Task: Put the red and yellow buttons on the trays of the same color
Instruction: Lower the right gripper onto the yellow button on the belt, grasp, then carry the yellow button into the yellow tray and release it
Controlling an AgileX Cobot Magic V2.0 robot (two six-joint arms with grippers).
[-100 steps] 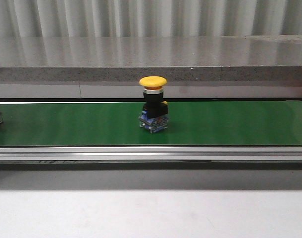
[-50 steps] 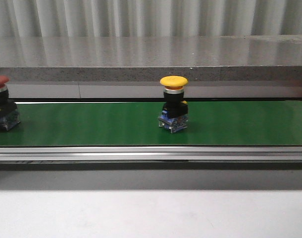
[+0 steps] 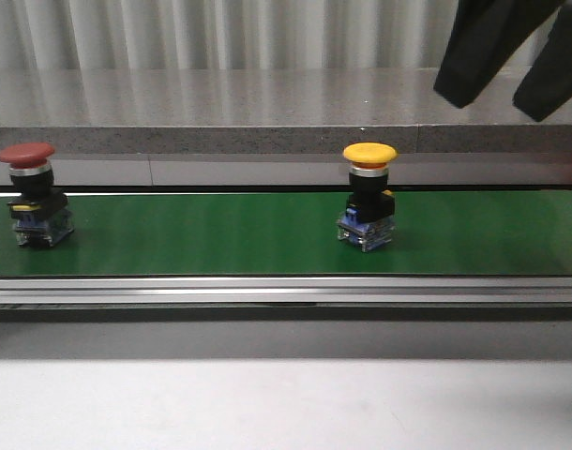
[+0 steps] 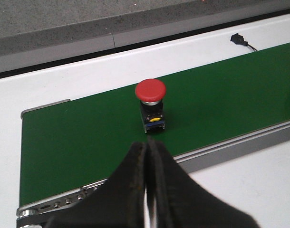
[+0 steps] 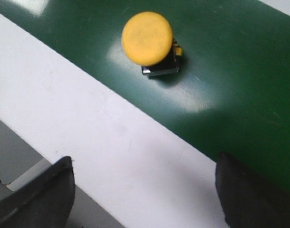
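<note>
A yellow button (image 3: 368, 208) stands upright on the green belt (image 3: 202, 234), right of the middle. A red button (image 3: 33, 206) stands upright at the belt's left end. My right gripper (image 3: 500, 105) hangs open and empty, high at the upper right of the yellow button; in the right wrist view (image 5: 145, 160) the yellow button (image 5: 148, 40) lies beyond the spread fingers. My left gripper (image 4: 147, 143) is shut and empty, well away from the red button (image 4: 151, 97). The left gripper does not show in the front view. No tray is in view.
A metal rail (image 3: 286, 291) runs along the belt's near edge, with white table (image 3: 286, 403) in front. A grey stone ledge (image 3: 220, 112) runs behind the belt. A small black plug (image 4: 237, 39) lies on the white surface past the belt.
Both buttons have ridden the belt to the right; the red one has come fully into view at the left. My right gripper has entered the front view at the top right.
</note>
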